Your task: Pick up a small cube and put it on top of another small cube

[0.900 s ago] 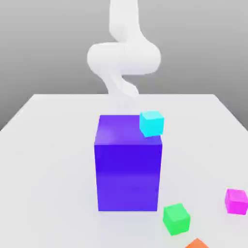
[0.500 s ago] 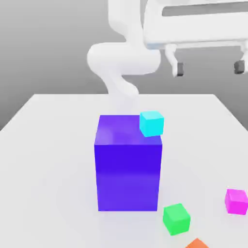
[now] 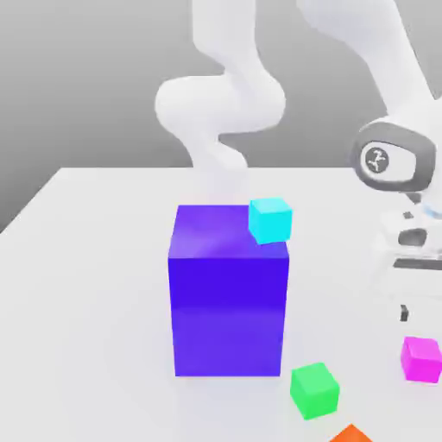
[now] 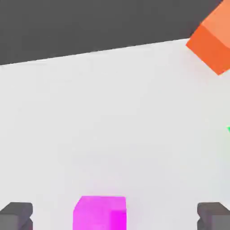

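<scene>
The jaws stood wide apart, their two dark fingertips (image 4: 16, 214) at opposite sides of the hand view with nothing between them but the small magenta cube (image 4: 99, 213) sitting on the white surface (image 4: 112, 117) below. The cube lay in the gap, clear of both fingertips, not gripped.

In the exterior view the gripper (image 3: 416, 293) hung at the exterior view's right edge, pointing down, directly above the same magenta cube (image 3: 421, 359), which rested on the surface (image 3: 86, 293) near its front right part. A gap showed between the hand and the cube.

Just to the exterior view's left of the magenta cube, and a little nearer the camera, sat a small green cube (image 3: 314, 390) on the surface. An orange cube (image 3: 351, 434) showed at the lower edge of the exterior view, beside the green one; in the hand view the orange cube (image 4: 212, 39) sat by the surface's far edge.

Further out, near the middle of the surface, stood a big blue-violet block (image 3: 229, 293), upright and much taller than the small cubes. A small cyan cube (image 3: 270, 219) appeared at its upper right corner as seen in the exterior view; whether it rested on the block or stood behind it could not be told. The white arm (image 3: 220, 104) rose behind the block and curved over toward the exterior view's right.
</scene>
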{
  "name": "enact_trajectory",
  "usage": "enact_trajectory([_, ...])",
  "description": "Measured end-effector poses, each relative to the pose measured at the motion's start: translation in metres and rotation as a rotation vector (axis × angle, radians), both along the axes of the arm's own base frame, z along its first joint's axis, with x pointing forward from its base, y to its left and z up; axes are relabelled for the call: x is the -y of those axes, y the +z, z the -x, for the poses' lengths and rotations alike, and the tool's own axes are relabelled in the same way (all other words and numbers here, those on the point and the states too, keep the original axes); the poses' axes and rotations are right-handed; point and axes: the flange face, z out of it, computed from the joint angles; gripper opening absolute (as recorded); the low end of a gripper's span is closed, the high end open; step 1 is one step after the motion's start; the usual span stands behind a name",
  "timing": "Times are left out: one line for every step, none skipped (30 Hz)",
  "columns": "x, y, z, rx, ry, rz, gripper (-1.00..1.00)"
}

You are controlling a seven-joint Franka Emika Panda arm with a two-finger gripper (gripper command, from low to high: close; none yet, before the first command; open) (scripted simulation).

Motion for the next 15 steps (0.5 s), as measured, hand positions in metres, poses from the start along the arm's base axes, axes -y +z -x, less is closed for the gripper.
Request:
enact_trajectory([-0.003,-0.014,0.003,-0.008,-0.002,0.000,0.00])
enact_trajectory([-0.004,-0.027,0.005,-0.013,-0.003,0.000,0.00])
enact_trajectory([-0.005,-0.040,0.006,-0.015,-0.004,0.000,0.00])
enact_trajectory([-0.005,-0.054,0.006,-0.016,-0.004,0.001,0.00])
enact_trajectory([-0.004,-0.064,0.007,-0.017,-0.003,0.002,-1.00])
enact_trajectory([-0.004,-0.064,0.007,-0.017,-0.003,0.002,-1.00])
enact_trajectory([-0.004,-0.064,0.007,-0.016,-0.003,0.002,-1.00])
enact_trajectory([-0.004,-0.064,0.007,-0.016,-0.003,0.001,-1.00])
enact_trajectory([-0.005,-0.064,0.007,-0.015,-0.003,0.000,-1.00])
enact_trajectory([-0.005,-0.064,0.007,-0.015,-0.003,-0.001,-1.00])
enact_trajectory([-0.004,-0.069,0.008,-0.016,-0.003,0.000,-1.00])
enact_trajectory([-0.005,-0.065,0.007,-0.016,-0.003,0.001,-1.00])
enact_trajectory([-0.005,-0.057,0.007,-0.015,-0.004,0.000,-1.00])
enact_trajectory([-0.005,-0.046,0.007,-0.016,-0.004,-0.001,-1.00])
enact_trajectory([-0.005,-0.034,0.007,-0.016,-0.004,-0.001,-1.00])
